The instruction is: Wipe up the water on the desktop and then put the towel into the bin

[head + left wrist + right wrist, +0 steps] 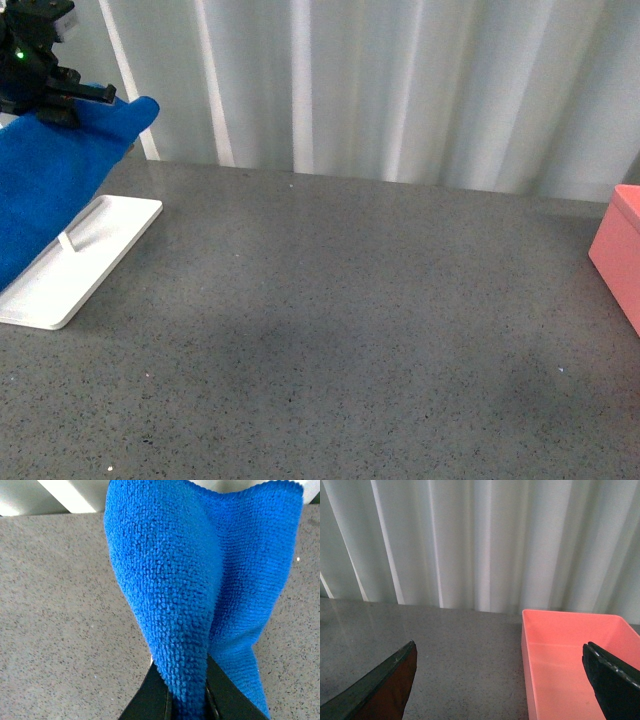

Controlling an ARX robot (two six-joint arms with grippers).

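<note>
My left gripper is shut on the bright blue towel and holds it in the air at the far left, above the white rack base plate. In the left wrist view the towel hangs from between the black fingers, over the speckled dark grey desktop. The salmon-pink bin stands at the right edge of the desktop. My right gripper is open and empty, its jaws wide apart, with the bin close in front of it.
A white rack base plate with a short white bar lies at the left, under the hanging towel. A pale pleated curtain closes off the back of the desktop. I see no water on the surface.
</note>
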